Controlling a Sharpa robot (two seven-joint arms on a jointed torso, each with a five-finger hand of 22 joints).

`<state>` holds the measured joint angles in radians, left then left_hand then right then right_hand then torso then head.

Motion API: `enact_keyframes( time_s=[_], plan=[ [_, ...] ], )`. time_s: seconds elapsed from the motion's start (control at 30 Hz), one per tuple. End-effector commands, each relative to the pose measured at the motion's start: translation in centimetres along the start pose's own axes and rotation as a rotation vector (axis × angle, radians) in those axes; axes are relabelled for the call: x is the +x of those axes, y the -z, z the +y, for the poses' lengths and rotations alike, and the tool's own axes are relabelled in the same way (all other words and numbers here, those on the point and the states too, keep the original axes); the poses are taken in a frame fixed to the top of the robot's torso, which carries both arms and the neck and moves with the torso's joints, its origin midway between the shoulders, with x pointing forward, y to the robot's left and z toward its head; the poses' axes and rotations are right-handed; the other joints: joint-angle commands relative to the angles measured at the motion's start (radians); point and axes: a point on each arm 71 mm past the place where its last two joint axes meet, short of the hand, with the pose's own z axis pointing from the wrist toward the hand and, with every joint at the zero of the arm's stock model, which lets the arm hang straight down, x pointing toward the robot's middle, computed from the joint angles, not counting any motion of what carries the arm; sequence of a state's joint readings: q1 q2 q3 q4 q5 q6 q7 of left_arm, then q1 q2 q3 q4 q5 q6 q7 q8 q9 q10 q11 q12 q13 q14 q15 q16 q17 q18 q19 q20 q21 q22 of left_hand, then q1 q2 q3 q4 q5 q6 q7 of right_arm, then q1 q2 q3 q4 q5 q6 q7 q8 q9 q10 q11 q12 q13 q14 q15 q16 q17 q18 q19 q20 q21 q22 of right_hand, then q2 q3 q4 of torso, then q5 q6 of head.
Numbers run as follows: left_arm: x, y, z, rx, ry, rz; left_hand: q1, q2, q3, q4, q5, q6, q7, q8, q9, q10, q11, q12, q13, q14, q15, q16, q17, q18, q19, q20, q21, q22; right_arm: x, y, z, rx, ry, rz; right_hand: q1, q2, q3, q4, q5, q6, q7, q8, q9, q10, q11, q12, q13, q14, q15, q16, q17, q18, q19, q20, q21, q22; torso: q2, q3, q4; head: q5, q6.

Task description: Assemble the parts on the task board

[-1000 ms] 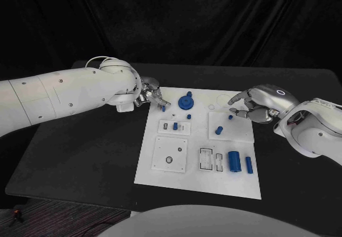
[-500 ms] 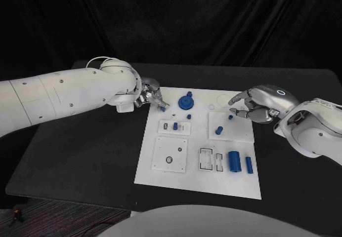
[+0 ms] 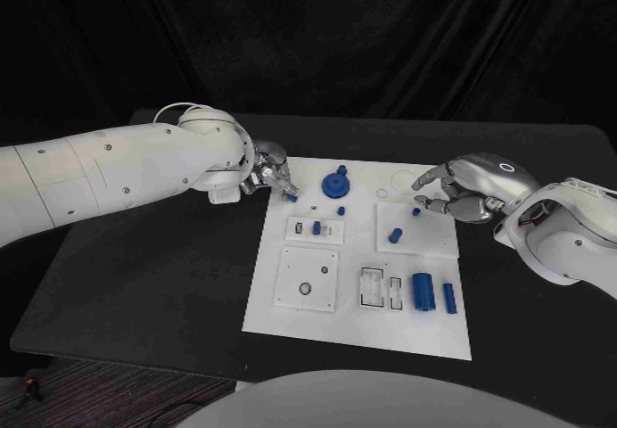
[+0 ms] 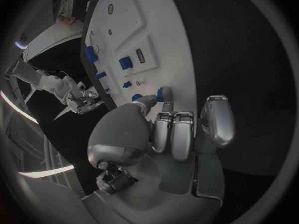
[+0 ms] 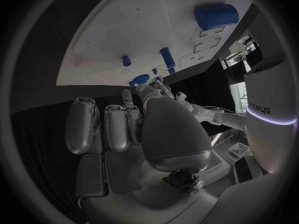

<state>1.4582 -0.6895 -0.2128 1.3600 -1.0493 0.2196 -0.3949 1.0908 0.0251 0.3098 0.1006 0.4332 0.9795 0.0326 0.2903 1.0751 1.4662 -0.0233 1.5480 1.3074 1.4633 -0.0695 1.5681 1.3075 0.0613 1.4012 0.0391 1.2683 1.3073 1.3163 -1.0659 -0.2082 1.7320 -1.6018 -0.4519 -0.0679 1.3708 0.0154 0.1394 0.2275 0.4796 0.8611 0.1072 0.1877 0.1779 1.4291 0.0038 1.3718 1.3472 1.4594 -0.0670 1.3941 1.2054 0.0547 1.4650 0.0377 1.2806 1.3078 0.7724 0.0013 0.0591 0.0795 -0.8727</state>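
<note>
A white task board [image 3: 366, 267] is seen lying in the middle of a black table [image 3: 142, 267], viewed from above. Near its far edge a blue gear-like part [image 3: 338, 185] is seated on the board, with one small blue peg just behind it and one in front of it. A short blue cylinder [image 3: 396, 235] is lying loose on a raised white square near the middle. At the near right, a thick blue cylinder [image 3: 423, 292] and a slimmer blue bar [image 3: 448, 298] are lying side by side. Several recesses in the board appear unfilled, so the assembly is judged to be at an early stage, with most parts not yet placed.

The left hand [image 3: 273, 174] is held at the board's far left corner, a small blue part [image 4: 164, 93] pinched at its fingertips. The right hand [image 3: 453, 190] is poised over the far right side, nothing gripped between its curled fingers
</note>
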Motion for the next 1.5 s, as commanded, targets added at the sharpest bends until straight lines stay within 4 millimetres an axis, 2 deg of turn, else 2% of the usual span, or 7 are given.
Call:
enact_keyframes(
  time_s=[0.03,0.37,0.47,0.67,1.0,1.37,1.5],
  plan=[
    [0.2,0.0,-0.2,0.024,0.001,0.005,-0.014,-0.017,0.044,-0.011,0.003,0.007,0.001,0.005,0.002,0.081,-0.009,-0.005,0.241,0.108,-0.004,0.003,0.263,0.010,-0.006,0.000,-0.007,0.169,0.1,0.0,0.0,0.005,-0.001,-0.001,0.009,-0.003,0.006,0.002,0.004,0.007,-0.003,-0.002,-0.002,0.003,-0.002,-0.003,-0.043,0.049,0.000,-0.002,-0.001,0.008,0.004,0.005,-0.004,0.179,0.000,0.0002,-0.0001,0.001,0.000],
    [0.4,0.7,0.0,0.043,0.052,-0.017,-0.061,-0.053,0.190,-0.065,0.014,0.011,0.000,0.016,0.009,0.074,-0.011,-0.014,0.235,0.108,-0.006,0.003,0.263,0.012,-0.009,-0.002,-0.017,0.166,0.1,0.1,-0.1,0.010,-0.001,0.003,0.010,-0.002,0.008,0.001,0.005,0.007,-0.003,-0.002,-0.002,0.003,-0.002,-0.004,-0.045,0.049,0.000,-0.003,-0.003,0.009,0.003,0.005,-0.005,0.179,0.000,0.0000,0.0005,-0.001,0.000],
    [0.6,1.1,0.0,0.053,0.071,-0.027,-0.064,-0.056,0.202,-0.070,0.013,0.010,0.000,0.016,0.009,0.070,-0.010,-0.019,0.231,0.108,-0.007,0.003,0.263,0.013,-0.012,-0.002,-0.023,0.164,0.1,0.2,-0.1,0.011,-0.001,0.003,0.010,-0.002,0.008,0.001,0.005,0.007,-0.003,-0.002,-0.002,0.003,-0.002,-0.004,-0.045,0.049,0.000,-0.003,-0.003,0.009,0.003,0.005,-0.005,0.179,0.000,-0.0005,0.0008,-0.002,0.000],
    [1.2,2.4,0.2,0.054,0.092,-0.034,-0.079,-0.061,0.213,-0.070,0.004,0.011,0.003,0.012,0.003,0.068,-0.008,-0.021,0.229,0.108,-0.006,0.003,0.263,0.014,-0.012,-0.001,-0.024,0.164,0.0,0.3,-0.1,0.007,-0.002,-0.010,0.013,-0.001,0.012,-0.002,0.006,0.010,-0.003,-0.001,-0.002,0.004,-0.002,-0.003,-0.044,0.049,0.000,-0.003,-0.003,0.008,0.004,0.005,-0.003,0.179,0.000,0.0014,0.0024,-0.001,0.000],
    [2.0,3.8,-0.3,0.075,0.103,-0.037,-0.087,-0.062,0.218,-0.069,-0.003,0.012,0.003,0.010,-0.001,0.064,-0.008,-0.027,0.224,0.108,-0.006,0.003,0.263,0.015,-0.015,-0.001,-0.030,0.162,-0.1,0.3,-0.1,0.006,-0.003,-0.018,0.013,-0.001,0.013,-0.003,0.007,0.010,-0.003,-0.001,-0.002,0.005,-0.002,-0.002,-0.043,0.049,0.000,-0.003,-0.002,0.008,0.005,0.005,-0.001,0.180,0.000,-0.0002,-0.0005,0.006,0.000],
    [3.0,4.0,-0.9,0.097,0.099,-0.017,-0.095,-0.057,0.222,-0.065,-0.009,0.013,0.004,0.008,-0.005,0.063,-0.007,-0.028,0.223,0.108,-0.005,0.003,0.263,0.015,-0.016,-0.001,-0.032,0.161,-0.1,0.3,-0.1,0.005,-0.004,-0.019,0.014,-0.002,0.013,-0.004,0.008,0.010,-0.002,-0.001,-0.002,0.005,-0.002,-0.003,-0.044,0.049,0.000,-0.002,-0.001,0.008,0.004,0.005,-0.003,0.179,0.001,-0.0013,0.0007,0.007,0.000],
    [3.4,3.8,-0.9,0.097,0.105,-0.014,-0.096,-0.057,0.222,-0.064,-0.010,0.013,0.004,0.008,-0.005,0.063,-0.006,-0.028,0.224,0.108,-0.005,0.003,0.263,0.015,-0.016,0.000,-0.032,0.162,-0.1,0.3,0.0,0.004,-0.004,-0.018,0.014,-0.002,0.013,-0.004,0.008,0.010,-0.002,-0.001,-0.002,0.005,-0.002,-0.003,-0.044,0.049,0.000,-0.002,-0.001,0.008,0.004,0.005,-0.003,0.179,-0.001,0.0009,-0.0011,0.013,0.000]
  ],
)
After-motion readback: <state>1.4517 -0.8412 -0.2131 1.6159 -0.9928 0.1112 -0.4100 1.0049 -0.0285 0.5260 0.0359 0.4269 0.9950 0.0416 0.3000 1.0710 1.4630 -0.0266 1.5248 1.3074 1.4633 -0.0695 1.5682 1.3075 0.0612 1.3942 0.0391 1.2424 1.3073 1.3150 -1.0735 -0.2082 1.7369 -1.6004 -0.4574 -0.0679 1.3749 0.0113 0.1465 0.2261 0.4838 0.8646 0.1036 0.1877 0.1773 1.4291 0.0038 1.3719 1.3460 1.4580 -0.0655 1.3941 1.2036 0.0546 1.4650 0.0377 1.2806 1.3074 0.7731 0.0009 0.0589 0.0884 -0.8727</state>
